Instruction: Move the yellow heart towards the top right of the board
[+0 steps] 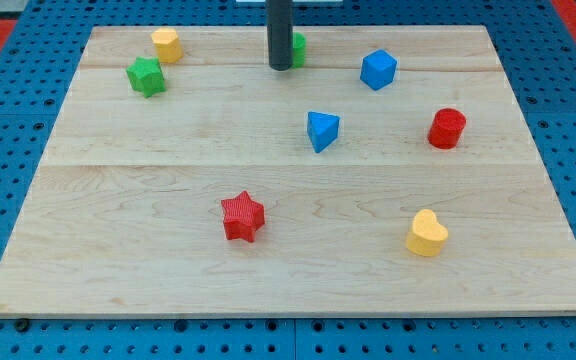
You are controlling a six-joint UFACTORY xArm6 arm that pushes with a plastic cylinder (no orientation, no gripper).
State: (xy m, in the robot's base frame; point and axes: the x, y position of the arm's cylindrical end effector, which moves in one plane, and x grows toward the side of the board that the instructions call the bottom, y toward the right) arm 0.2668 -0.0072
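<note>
**A:** Only one camera view, so here goes. Your yellow heart (427, 233) sits low on the view's right, near the bottom edge of the table (118, 250). Your tip (280, 67) is way up at the view's top, touching or just beside a green block (297, 47) that the rod half hides, so I can't call its shape. As for the tool, there are no jaws to spread or pinch; it's just a bare rod holding nothing.

**B:** So what bites you from here?

**A:** My guess: the heart is close to the bottom edge, and you need to get under it, on the bottom-left side, to shove it up and right. Come in off-centre and that rounded shape will probably spin or slide sideways off the tip. The red cylinder (447, 128) stands between the heart and the top right corner, so a straight push may knock it.

**B:** Anything else around?

**A:** The blue triangle (322, 130) sits roughly on your way down. The blue cube (378, 69) is up top; the red star (242, 217), green star (146, 76) and the other yellow block (166, 45) are off to the left.
</note>
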